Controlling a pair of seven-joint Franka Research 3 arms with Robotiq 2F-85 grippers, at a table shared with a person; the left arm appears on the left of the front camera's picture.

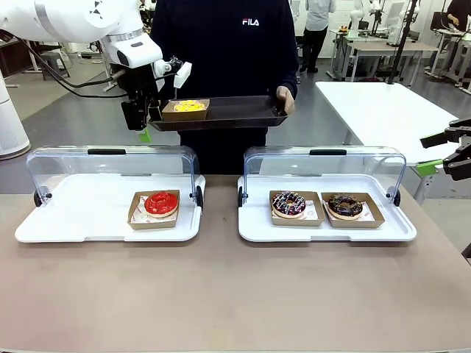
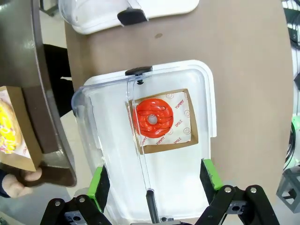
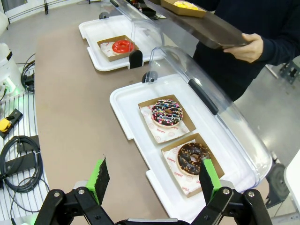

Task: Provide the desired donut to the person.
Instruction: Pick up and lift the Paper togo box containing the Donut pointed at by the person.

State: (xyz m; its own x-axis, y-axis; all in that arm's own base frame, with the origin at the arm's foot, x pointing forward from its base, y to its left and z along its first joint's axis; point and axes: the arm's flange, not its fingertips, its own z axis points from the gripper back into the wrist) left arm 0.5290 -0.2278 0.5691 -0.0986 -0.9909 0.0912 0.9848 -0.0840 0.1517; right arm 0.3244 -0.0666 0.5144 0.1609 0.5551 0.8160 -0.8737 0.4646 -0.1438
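Note:
The person (image 1: 221, 44) in a black sweatshirt stands at the far side and holds out a black serving tray (image 1: 243, 110). On it lies a yellow donut (image 1: 189, 107) in a cardboard box. My left gripper (image 1: 141, 129) hangs open at the tray's left end, just beside the box, with nothing between its fingers. From the left wrist, the left gripper (image 2: 154, 183) looks down on a red donut (image 2: 152, 117), with the yellow donut (image 2: 7, 126) at the picture's left edge. My right gripper (image 1: 434, 153) is open at the far right, off the table. The right gripper (image 3: 154, 183) holds nothing.
Two white display trays with raised clear lids stand on the brown table. The left tray (image 1: 73, 220) holds the red donut (image 1: 160, 204). The right tray (image 1: 257, 228) holds a sprinkled donut (image 1: 288, 204) and a chocolate donut (image 1: 344, 206). Cables (image 3: 18, 164) lie beside the table.

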